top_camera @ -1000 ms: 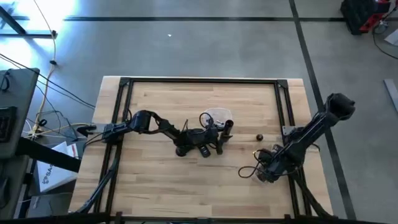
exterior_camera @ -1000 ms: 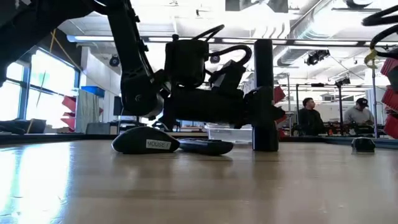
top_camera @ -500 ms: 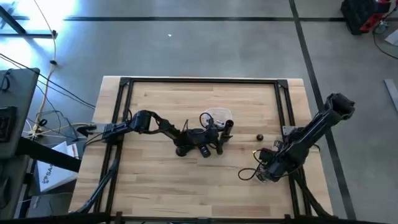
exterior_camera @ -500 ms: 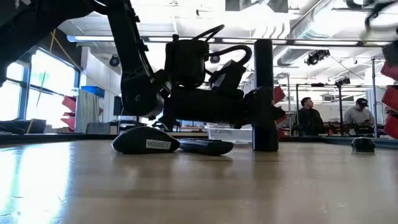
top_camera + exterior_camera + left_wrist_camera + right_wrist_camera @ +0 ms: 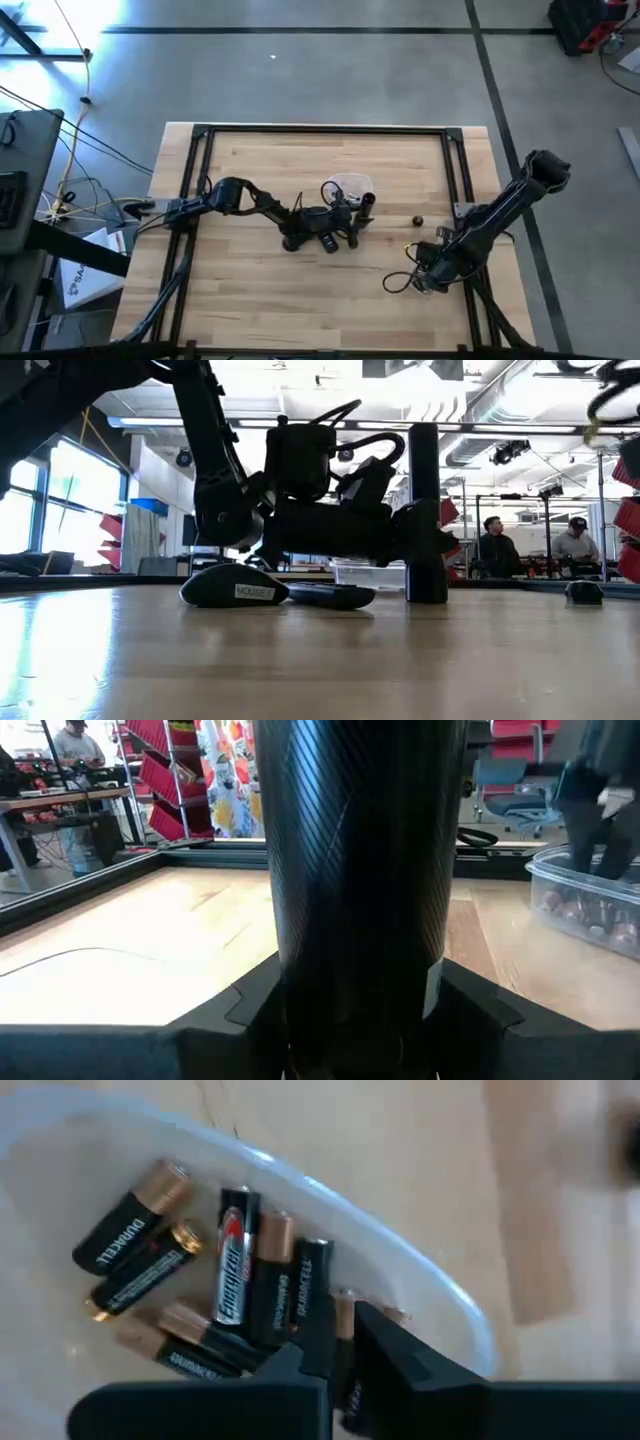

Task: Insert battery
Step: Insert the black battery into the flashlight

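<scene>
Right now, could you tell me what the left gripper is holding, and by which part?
The left gripper holds the upright black cylinder, its fingers clamped on the lower half.

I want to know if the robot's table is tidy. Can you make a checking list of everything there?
Surface: wooden table.
Job's things: black tube standing upright; mouse beside a flat dark cover; batteries in a clear tub.
Clutter: small dark object lying alone.
Grippers: left gripper clamps the tube; right gripper is over the batteries.
Cables: loop by the right arm.
Surroundings: two people at far benches.
</scene>
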`<action>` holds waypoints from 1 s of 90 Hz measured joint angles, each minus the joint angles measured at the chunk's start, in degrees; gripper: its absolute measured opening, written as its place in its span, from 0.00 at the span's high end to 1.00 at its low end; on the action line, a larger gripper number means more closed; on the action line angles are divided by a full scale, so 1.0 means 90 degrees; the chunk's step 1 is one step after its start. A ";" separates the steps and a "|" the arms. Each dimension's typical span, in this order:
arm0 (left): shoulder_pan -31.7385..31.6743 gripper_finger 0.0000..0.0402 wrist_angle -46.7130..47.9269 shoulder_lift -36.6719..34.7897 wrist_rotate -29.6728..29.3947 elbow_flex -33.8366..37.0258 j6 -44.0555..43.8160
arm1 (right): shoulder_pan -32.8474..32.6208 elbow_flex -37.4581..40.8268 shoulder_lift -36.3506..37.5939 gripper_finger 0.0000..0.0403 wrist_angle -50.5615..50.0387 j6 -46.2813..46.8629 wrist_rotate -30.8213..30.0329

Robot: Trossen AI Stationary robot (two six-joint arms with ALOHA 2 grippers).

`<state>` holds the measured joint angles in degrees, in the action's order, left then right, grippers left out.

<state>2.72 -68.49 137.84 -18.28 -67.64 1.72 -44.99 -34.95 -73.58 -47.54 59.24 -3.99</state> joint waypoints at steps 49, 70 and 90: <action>0.0000 0.59 0.0005 0.0000 0.0017 0.0002 0.0000 | 0.0328 0.0425 0.0008 0.81 0.0824 -0.0065 -0.0390; 0.0000 0.59 0.0010 0.0000 0.0017 0.0005 0.0000 | 0.0365 0.0759 0.0032 0.88 0.1352 0.0373 -0.0439; 0.0000 0.59 0.0010 0.0000 0.0017 0.0005 0.0000 | 0.0367 0.0736 0.0034 0.97 0.1322 0.0551 -0.0386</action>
<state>2.72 -68.40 137.84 -18.13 -67.59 1.72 -41.69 -28.33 -73.28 -35.64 64.20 -7.46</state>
